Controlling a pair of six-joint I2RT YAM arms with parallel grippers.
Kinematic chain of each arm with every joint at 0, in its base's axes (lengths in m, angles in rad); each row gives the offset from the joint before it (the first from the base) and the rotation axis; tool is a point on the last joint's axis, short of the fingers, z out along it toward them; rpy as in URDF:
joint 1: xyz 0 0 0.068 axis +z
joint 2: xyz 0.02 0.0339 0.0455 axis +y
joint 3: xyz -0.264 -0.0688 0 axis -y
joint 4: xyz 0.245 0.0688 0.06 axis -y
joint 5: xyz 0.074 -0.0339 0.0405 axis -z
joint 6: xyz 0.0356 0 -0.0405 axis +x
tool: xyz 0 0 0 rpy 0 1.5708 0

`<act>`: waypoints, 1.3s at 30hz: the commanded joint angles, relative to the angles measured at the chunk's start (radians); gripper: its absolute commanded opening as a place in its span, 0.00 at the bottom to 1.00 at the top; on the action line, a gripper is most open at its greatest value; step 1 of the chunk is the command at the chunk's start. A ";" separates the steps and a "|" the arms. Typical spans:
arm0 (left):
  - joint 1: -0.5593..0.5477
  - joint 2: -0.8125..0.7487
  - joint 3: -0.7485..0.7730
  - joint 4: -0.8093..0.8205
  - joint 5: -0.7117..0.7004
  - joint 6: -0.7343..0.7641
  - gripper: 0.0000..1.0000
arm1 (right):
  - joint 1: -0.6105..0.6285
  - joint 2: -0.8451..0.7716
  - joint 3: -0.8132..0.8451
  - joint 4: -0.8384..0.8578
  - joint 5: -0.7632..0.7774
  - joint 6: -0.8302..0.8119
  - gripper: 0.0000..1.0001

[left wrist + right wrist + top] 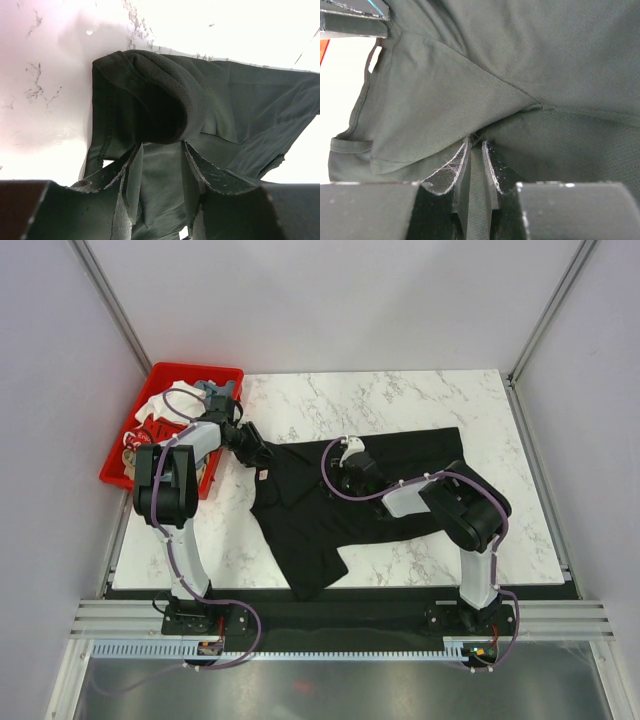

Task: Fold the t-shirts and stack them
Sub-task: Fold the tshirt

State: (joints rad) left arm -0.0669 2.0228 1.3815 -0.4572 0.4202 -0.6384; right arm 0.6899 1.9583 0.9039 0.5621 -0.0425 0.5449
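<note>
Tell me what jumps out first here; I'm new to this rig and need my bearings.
A black t-shirt sprawls crumpled across the middle of the white marble table. The left gripper is part open over its left edge, the right gripper over its centre. A red bin heaped with more clothes sits at the far-left corner.

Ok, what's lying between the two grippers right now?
Only the black t-shirt: in the top view its cloth runs unbroken from the left gripper to the right gripper, with nothing else there.
</note>
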 commanded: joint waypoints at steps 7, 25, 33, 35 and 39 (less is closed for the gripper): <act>0.006 0.011 0.034 0.017 -0.003 0.031 0.43 | 0.014 0.027 0.044 0.027 0.026 -0.013 0.22; 0.006 0.027 0.033 0.018 -0.003 0.028 0.43 | 0.020 0.054 0.116 -0.036 0.070 -0.019 0.24; 0.006 0.031 0.033 0.018 -0.004 0.025 0.43 | 0.019 0.056 0.145 -0.085 0.110 -0.028 0.12; 0.006 0.031 0.034 0.018 -0.006 0.025 0.43 | 0.019 0.048 0.148 -0.097 0.115 -0.033 0.05; 0.006 0.039 0.036 0.018 -0.014 0.025 0.43 | 0.020 -0.007 0.158 -0.155 0.112 -0.040 0.00</act>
State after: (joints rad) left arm -0.0669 2.0476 1.3853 -0.4500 0.4198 -0.6384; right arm 0.7052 2.0090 1.0290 0.4507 0.0498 0.5251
